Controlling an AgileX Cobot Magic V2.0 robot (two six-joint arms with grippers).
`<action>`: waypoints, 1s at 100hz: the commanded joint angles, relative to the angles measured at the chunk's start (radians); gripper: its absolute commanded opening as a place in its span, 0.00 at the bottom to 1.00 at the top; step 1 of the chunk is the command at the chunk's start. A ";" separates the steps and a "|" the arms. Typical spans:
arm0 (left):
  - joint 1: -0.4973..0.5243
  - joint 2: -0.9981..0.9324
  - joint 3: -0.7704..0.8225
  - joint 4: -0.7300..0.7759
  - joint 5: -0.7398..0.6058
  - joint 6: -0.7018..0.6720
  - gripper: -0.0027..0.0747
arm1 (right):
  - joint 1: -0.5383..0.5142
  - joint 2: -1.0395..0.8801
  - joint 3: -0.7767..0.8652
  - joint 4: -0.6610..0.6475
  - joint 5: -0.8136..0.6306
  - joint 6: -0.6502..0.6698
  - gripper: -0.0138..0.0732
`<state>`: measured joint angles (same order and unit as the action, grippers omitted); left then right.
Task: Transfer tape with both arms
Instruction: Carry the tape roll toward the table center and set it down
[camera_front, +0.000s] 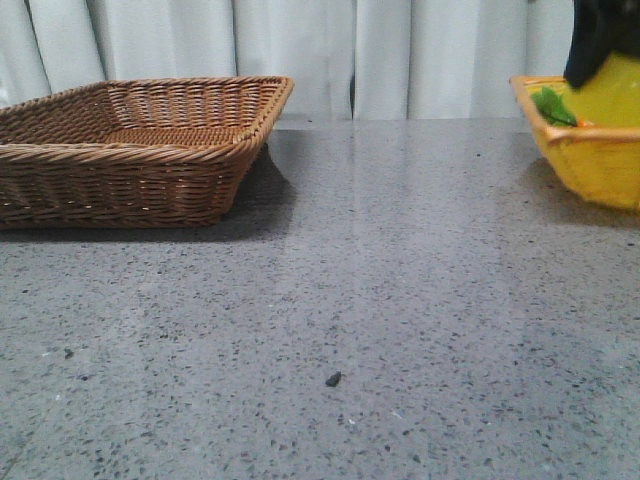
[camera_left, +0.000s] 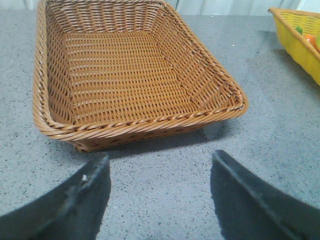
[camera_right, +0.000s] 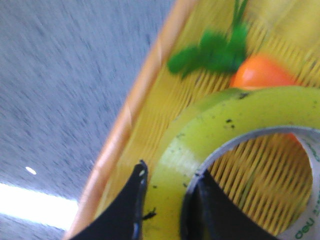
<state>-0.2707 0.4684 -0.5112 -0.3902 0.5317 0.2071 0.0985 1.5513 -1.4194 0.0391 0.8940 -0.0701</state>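
The tape is a bright yellow roll with a white core printed in green. My right gripper is shut on its wall, one finger outside and one inside the core, over the yellow basket. In the front view the right gripper is at the far right with the tape below it, partly above the basket's rim. My left gripper is open and empty above the table, just in front of the brown wicker basket. The left gripper is out of the front view.
The empty brown wicker basket stands at the back left. The yellow basket holds an orange toy carrot with green leaves, also seen in the front view. Grey speckled table lies between the baskets; white curtain behind.
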 joint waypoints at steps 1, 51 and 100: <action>-0.007 0.012 -0.037 -0.016 -0.064 -0.002 0.55 | 0.005 -0.115 -0.122 -0.016 -0.070 -0.021 0.08; -0.007 0.012 -0.037 -0.021 -0.065 -0.002 0.55 | 0.371 0.047 -0.363 0.035 -0.019 -0.021 0.08; -0.007 0.012 -0.053 -0.163 -0.039 -0.001 0.54 | 0.376 0.189 -0.364 0.005 0.128 0.019 0.68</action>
<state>-0.2707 0.4684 -0.5151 -0.5005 0.5548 0.2071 0.4780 1.8305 -1.7468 0.0509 1.0149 -0.0536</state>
